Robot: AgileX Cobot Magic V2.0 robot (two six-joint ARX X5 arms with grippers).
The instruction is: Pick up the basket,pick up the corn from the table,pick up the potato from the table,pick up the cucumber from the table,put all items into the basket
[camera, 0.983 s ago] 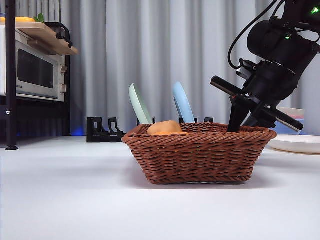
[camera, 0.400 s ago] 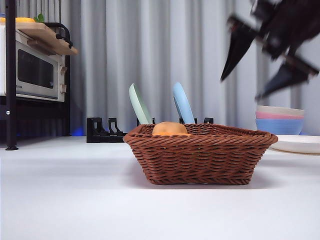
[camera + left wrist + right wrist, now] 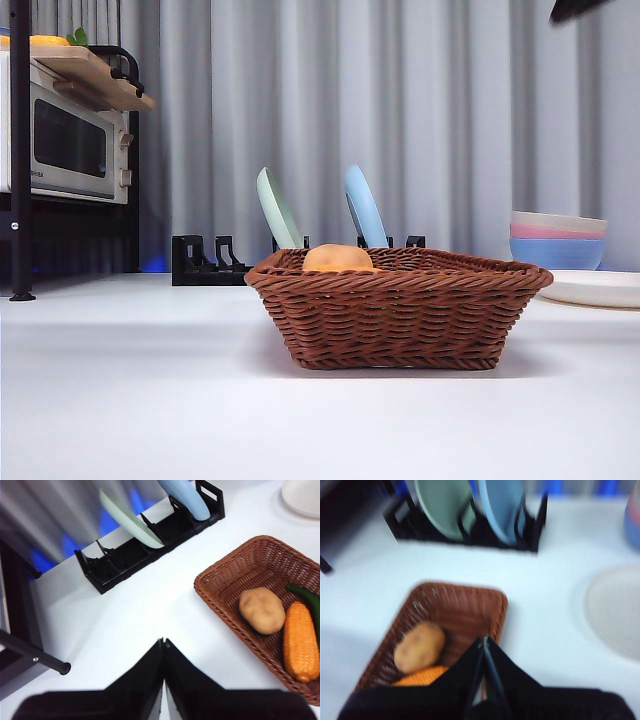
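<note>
Space above the basket (image 3: 400, 310) is open. Behind it stands the plate rack (image 3: 215, 262); stacked bowls (image 3: 558, 240) and a white plate (image 3: 592, 288) lie beside it on the counter (image 3: 130, 400).

the right gripper (image 3: 484, 652) is lifted clear of the basket (image 3: 400, 310) — only a black tip is seen at the front view's top corner, and its jaws, nearly shut earlier, are now closed together.
</note>
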